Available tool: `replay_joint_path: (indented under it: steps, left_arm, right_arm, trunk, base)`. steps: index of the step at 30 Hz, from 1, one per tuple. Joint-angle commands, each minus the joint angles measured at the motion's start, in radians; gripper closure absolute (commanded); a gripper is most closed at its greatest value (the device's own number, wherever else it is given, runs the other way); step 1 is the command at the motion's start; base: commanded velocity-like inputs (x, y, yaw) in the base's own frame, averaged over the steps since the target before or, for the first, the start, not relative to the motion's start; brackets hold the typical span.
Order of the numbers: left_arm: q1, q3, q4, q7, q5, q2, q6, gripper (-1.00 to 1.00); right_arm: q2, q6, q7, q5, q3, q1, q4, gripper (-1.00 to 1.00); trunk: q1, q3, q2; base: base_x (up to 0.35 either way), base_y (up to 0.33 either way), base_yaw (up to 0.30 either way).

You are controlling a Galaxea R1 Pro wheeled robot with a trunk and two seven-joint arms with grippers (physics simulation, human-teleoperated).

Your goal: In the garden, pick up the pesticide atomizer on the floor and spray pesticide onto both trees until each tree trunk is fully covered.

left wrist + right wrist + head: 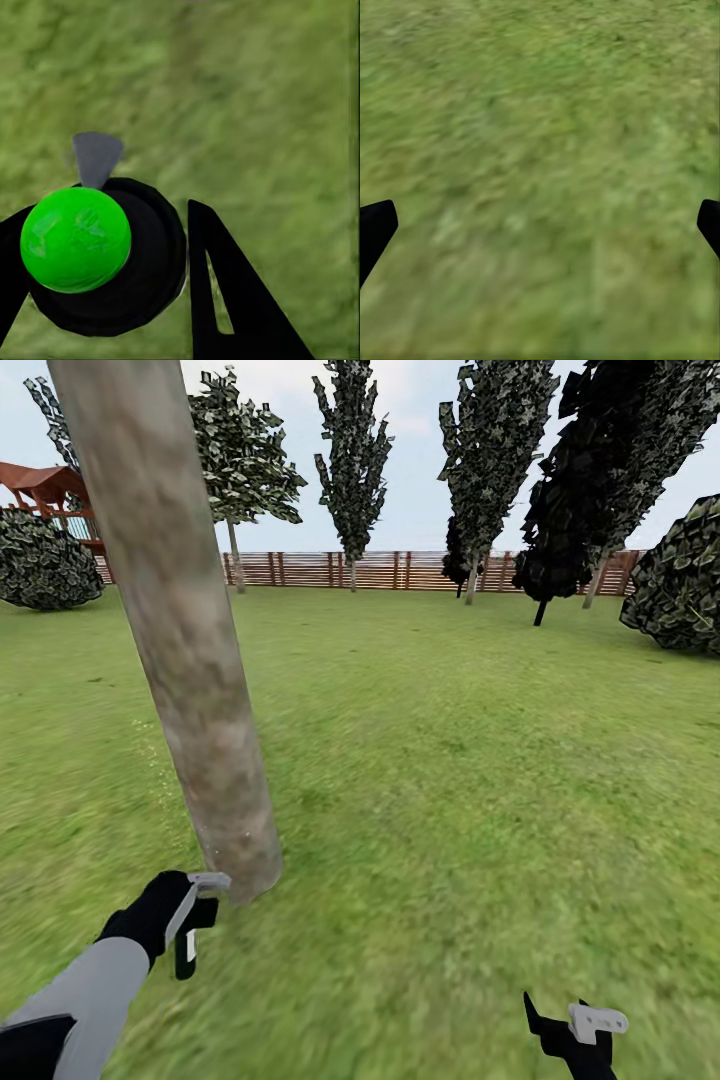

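Note:
A thick mottled grey-brown tree trunk point(185, 630) rises at a lean on the left of the head view and meets the grass just beyond my left gripper point(193, 916). That gripper is shut on the pesticide atomizer point(112, 262), a round black bottle with a bright green cap and a grey nozzle, seen between the black fingers point(225, 300) in the left wrist view. My right gripper point(578, 1024) hangs low at the bottom right over bare grass, open, with its fingertips point(375, 225) wide apart and nothing between them.
Green lawn point(470, 780) stretches ahead to a brown slat fence point(400, 570). Several more trees stand along it, one point(352, 460) in the middle and a dark one point(575, 500) to the right. Round bushes point(40, 565) point(685, 580) flank the lawn.

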Motion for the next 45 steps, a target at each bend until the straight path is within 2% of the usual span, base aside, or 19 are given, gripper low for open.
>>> replay_joint_path:
  steps: [1,6,9,11,14,15,16,19,21,24,26,28,31,34,35,38,41,43,45]
  left_arm:
    - [0.000,-0.001,-0.003,0.002,-0.008,-0.025,-0.001,1.00]
    - [0.000,-0.003,-0.005,0.006,-0.013,-0.104,-0.001,1.00]
    - [0.000,-0.002,-0.005,0.006,-0.013,-0.113,-0.001,1.00]
    - [0.000,-0.006,-0.006,0.006,-0.015,-0.113,-0.001,1.00]
    - [0.000,-0.003,-0.004,0.006,-0.017,-0.095,-0.001,1.00]
    - [0.000,0.000,-0.004,0.006,-0.016,-0.063,-0.001,1.00]
    - [0.000,0.002,-0.004,0.005,-0.013,-0.044,0.000,1.00]
    - [0.000,0.003,-0.004,0.006,-0.010,-0.029,0.000,1.00]
    - [0.001,0.000,0.004,0.006,-0.010,-0.038,0.000,1.00]
    - [0.001,-0.002,0.006,0.007,-0.014,-0.079,-0.001,1.00]
    - [0.001,-0.003,0.001,0.025,-0.015,-0.117,0.000,1.00]
    - [0.002,-0.004,-0.002,0.039,-0.015,-0.125,-0.001,1.00]
    - [0.001,-0.003,-0.003,0.044,-0.017,-0.115,0.000,1.00]
    - [0.001,0.001,-0.004,0.043,-0.015,-0.078,0.000,1.00]
    - [0.000,0.004,-0.006,0.043,-0.012,-0.052,0.001,1.00]
    - [-0.002,0.005,-0.006,0.044,-0.009,-0.023,0.003,1.00]
    - [-0.012,0.005,-0.008,0.047,-0.006,-0.031,0.003,1.00]
    - [-0.016,0.004,-0.008,0.048,-0.006,-0.054,0.004,1.00]
    - [-0.019,0.003,-0.014,0.048,-0.007,-0.092,0.005,1.00]
  right_arm:
    - [0.000,0.000,0.000,0.000,0.000,0.000,0.000,-1.00]
    - [0.000,0.000,0.000,0.000,0.000,0.000,0.000,-1.00]
    - [0.000,0.000,0.000,0.000,0.000,0.000,0.000,-1.00]
    - [0.000,0.000,0.000,0.000,0.000,0.000,0.000,-1.00]
    - [0.000,-0.001,0.000,0.000,0.000,0.000,0.000,-1.00]
    - [0.000,0.000,0.000,0.000,0.000,0.000,0.001,-1.00]
    - [0.000,0.000,0.000,0.000,0.000,0.000,0.001,-1.00]
    - [0.000,-0.001,0.000,0.000,0.000,0.000,0.001,-1.00]
    - [0.000,-0.001,0.000,0.000,0.000,0.000,0.001,-1.00]
    - [0.000,0.000,0.000,0.000,0.000,0.000,0.001,-1.00]
    - [0.000,0.000,0.000,0.000,0.000,0.000,0.001,-1.00]
    - [0.000,-0.001,0.000,0.000,0.000,0.000,0.001,-1.00]
    - [0.000,-0.001,0.000,0.000,0.000,0.000,0.001,-1.00]
    - [0.000,-0.001,0.000,0.000,0.000,0.000,0.001,-1.00]
    - [0.000,-0.001,0.000,0.000,0.000,0.000,0.001,-1.00]
    - [0.000,-0.001,0.000,0.000,0.000,0.000,0.001,-1.00]
    - [0.000,-0.001,0.000,0.000,0.000,0.000,0.001,-1.00]
    - [0.000,-0.001,0.000,0.000,0.000,0.000,0.000,-1.00]
    - [0.000,-0.001,0.000,0.000,0.000,0.000,0.000,-1.00]
  trunk:
    - [0.000,0.000,0.000]
    - [0.000,0.000,0.000]
    - [0.000,0.000,0.000]
    - [0.000,0.000,0.000]
    - [0.000,0.000,0.000]
    - [0.000,0.000,0.000]
    - [0.000,0.000,0.000]
    - [0.000,0.000,0.000]
    - [0.000,0.000,0.000]
    - [0.000,0.000,0.000]
    - [0.000,0.000,0.000]
    - [0.000,0.000,0.000]
    - [0.000,0.000,0.000]
    - [0.000,0.000,0.000]
    - [0.000,0.000,0.000]
    - [0.000,0.000,0.000]
    - [0.000,0.000,0.000]
    - [0.000,0.000,0.000]
    - [0.000,0.000,0.000]
  base:
    - [0.048,-0.007,0.000]
    - [0.188,-0.112,0.016]
    - [0.240,-0.167,0.204]
    - [0.238,-0.183,0.263]
    - [0.237,-0.188,0.274]
    - [0.239,-0.189,0.275]
    - [0.240,-0.189,0.226]
    - [0.239,-0.187,0.100]
    - [0.125,-0.165,0.017]
    - [-0.062,-0.190,0.005]
    - [-0.161,-0.197,0.001]
    - [-0.146,-0.129,0.000]
    - [-0.040,-0.033,0.000]
    - [-0.005,-0.005,0.000]
    - [-0.001,-0.001,0.000]
    - [0.000,0.000,0.000]
    - [0.000,0.000,0.161]
    - [0.000,0.000,0.257]
    - [0.000,0.000,0.205]
